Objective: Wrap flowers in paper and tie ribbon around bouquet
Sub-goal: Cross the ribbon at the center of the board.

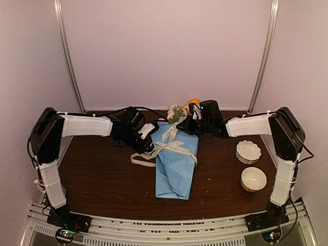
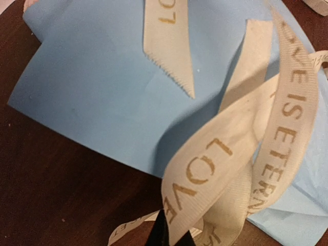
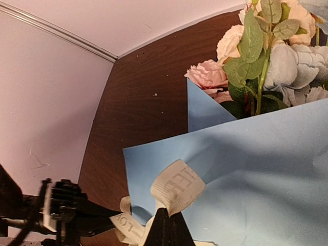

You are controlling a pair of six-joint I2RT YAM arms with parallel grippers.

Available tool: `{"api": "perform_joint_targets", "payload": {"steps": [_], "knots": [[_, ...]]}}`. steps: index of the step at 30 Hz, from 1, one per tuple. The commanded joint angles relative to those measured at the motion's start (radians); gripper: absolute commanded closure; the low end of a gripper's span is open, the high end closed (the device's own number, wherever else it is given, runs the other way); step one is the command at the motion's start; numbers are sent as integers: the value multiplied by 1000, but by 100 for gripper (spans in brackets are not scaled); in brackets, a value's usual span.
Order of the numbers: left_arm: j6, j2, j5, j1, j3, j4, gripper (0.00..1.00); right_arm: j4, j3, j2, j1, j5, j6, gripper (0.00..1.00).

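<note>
Two white bowls [image 1: 248, 151] stand right of the bouquet [image 1: 176, 166], clear of its ribbon [image 1: 177, 147]

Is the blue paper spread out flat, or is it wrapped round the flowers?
Wrapped. The paper forms a closed bundle on the table, flowers poking from its far end, and the ribbon crosses it.

Left gripper [image 2: 165, 231], right gripper [image 3: 166, 225] both clamped

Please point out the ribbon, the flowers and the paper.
ribbon [image 2: 201, 171]: left wrist view, the band printed LOVE.
flowers [image 3: 207, 74]: right wrist view, the pink bloom.
paper [image 1: 175, 171]: top external view, its lower part.
</note>
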Motion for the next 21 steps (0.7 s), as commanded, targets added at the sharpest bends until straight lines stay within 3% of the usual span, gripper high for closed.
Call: {"api": "perform_joint_targets", "payload": {"steps": [1,14,21], "knots": [[50,-153,21,0,-71,104,98,-77,43,39,-5,41,-49,100],[199,-443,-2,-51,-207,109,99,-124,8,87,-5,11,-89,100],[269,-503,-52,-84,-241,65,99,-118,-15,84,2,-35,-96,100]]}}
